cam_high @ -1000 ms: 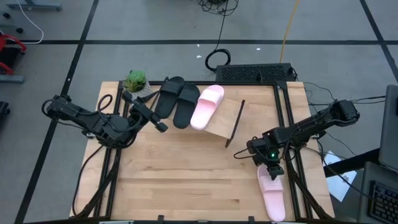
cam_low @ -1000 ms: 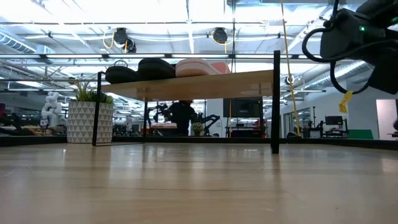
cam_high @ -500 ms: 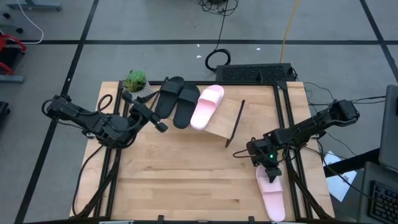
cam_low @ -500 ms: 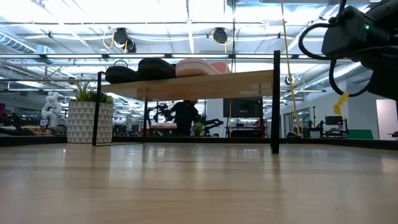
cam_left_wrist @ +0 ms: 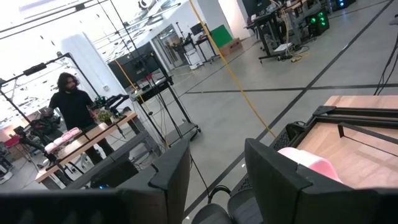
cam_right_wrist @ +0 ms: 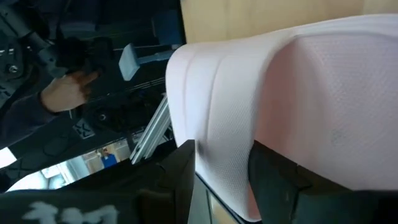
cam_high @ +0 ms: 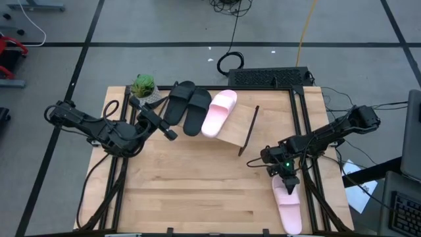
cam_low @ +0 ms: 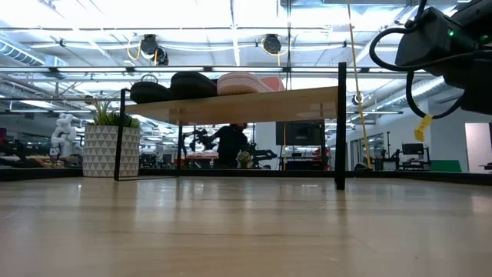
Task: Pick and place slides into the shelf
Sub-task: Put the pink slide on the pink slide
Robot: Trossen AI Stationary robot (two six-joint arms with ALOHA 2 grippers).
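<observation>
Two black slides [cam_high: 187, 106] and one pink slide [cam_high: 218, 112] lie side by side on the shelf's plank [cam_high: 235, 131] at the table's far side. In the low view they show on the plank [cam_low: 254, 104] as well. A second pink slide [cam_high: 288, 207] lies flat on the table near its right front corner. My right gripper [cam_high: 287, 182] is at this slide's far end, part open. My left gripper [cam_high: 170, 133] hangs open above the table's left part, level, pointing toward the shelf, with nothing between its fingers [cam_left_wrist: 174, 177]. My right gripper has its two fingers at the pink slide's far end [cam_right_wrist: 221, 143], not yet closed on it. It comes slanting down from the table's far side, roughly along the slide. Pink material fills the gap; whether it is strap or sole I cannot tell. The rest of the slide lies on the table.
A potted plant [cam_high: 143, 85] stands at the far left corner, beside the shelf's left end. A black leg [cam_high: 248, 130] of the shelf marks its right end. Black rails run along the table's left and right edges. Bare wood lies between the arms [cam_high: 204, 184].
My right gripper has tipped and rolled a little over the pink slide's far end without leaving its place. The slide lies where it did.
</observation>
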